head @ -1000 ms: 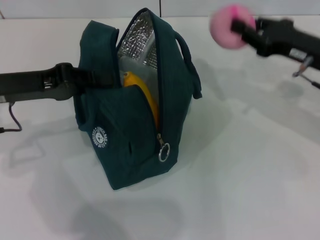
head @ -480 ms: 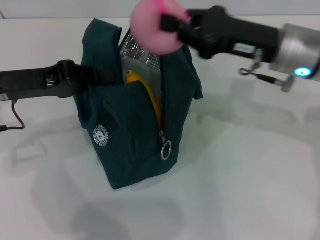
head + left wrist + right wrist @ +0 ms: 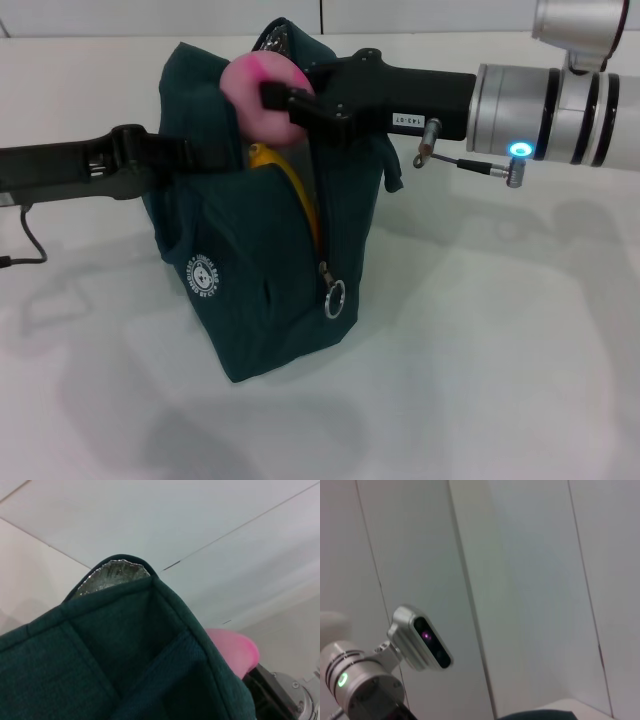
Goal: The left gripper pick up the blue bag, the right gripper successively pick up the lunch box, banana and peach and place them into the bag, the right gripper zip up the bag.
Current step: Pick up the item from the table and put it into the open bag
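While the left gripper clamps the near side wall of the blue bag and holds it upright on the white table, the right gripper grips the peach at the bag's open top. Under it, the banana stands inside the bag against the foil lining.

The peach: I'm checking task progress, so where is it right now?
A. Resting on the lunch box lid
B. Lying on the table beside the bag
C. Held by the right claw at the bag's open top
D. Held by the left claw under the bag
C: in the head view the right claw grips the peach at the open top of the blue bag, above the banana.
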You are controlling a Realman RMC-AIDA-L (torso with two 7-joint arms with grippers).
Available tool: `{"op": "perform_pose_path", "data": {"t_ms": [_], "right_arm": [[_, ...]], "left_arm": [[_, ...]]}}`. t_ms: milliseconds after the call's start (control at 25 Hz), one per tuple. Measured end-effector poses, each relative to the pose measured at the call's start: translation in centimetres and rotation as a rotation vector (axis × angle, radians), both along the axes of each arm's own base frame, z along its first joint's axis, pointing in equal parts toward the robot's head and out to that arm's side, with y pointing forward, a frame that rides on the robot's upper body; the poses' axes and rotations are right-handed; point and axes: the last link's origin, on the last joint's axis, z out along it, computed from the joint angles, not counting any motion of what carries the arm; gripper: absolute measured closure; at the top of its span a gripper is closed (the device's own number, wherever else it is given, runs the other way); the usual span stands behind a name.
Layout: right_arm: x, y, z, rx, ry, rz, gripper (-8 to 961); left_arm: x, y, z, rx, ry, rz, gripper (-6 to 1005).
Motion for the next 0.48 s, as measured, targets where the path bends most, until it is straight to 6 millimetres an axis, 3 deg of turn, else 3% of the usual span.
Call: {"op": "perform_pose_path", "data": {"t_ms": [40, 480], "right_arm": [[-0.1, -0.1, 0.0, -0.001, 0.005, 0.001, 916], [1.4, -0.8, 1.0, 0.004, 0.065, -0.036, 572]], "left_arm": [[-0.1, -0.1, 0.0, 0.0, 0.0, 0.002, 955], [-0.4, -0.1, 0.3, 0.01, 0.015, -0.004, 955]]}}
